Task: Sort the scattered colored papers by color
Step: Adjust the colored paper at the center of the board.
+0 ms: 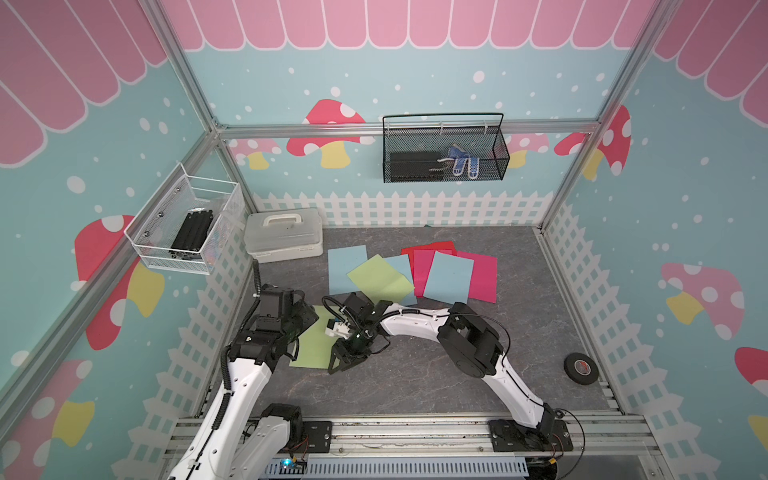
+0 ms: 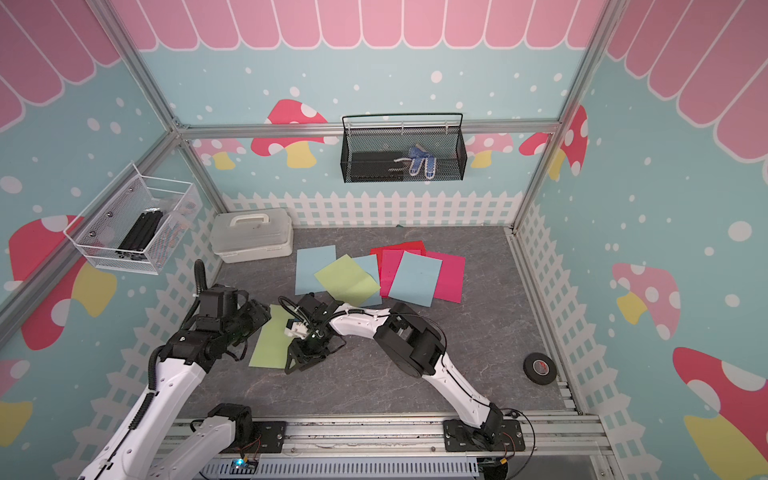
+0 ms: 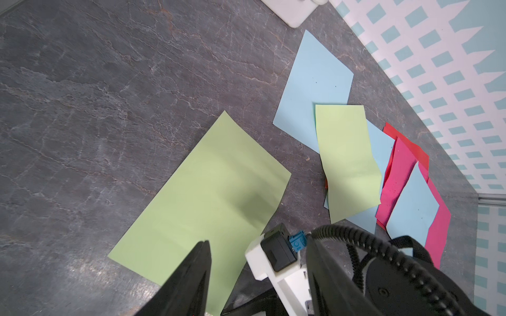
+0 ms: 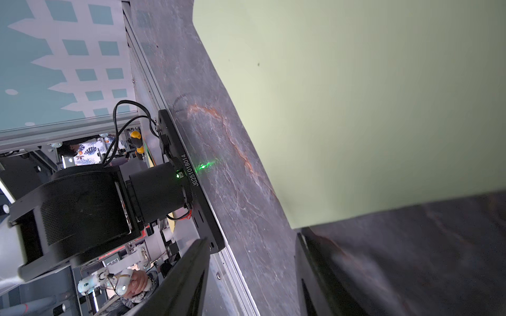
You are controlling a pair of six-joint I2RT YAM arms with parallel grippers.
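Your right pincer [image 4: 250, 236] is standing released, gripping nothing, with its tips sitting just at a corner of a light green sheet [image 4: 356, 109] that is lying flat on the counter [image 1: 436, 374]. Your left pincer [image 3: 262, 235] is gaping too, one finger hanging over that same sheet. Farther back, a second green sheet [image 1: 380, 278] is overlapping blue sheets [image 1: 347, 266], beside pink sheets [image 1: 484, 278] and a red one [image 1: 428, 246].
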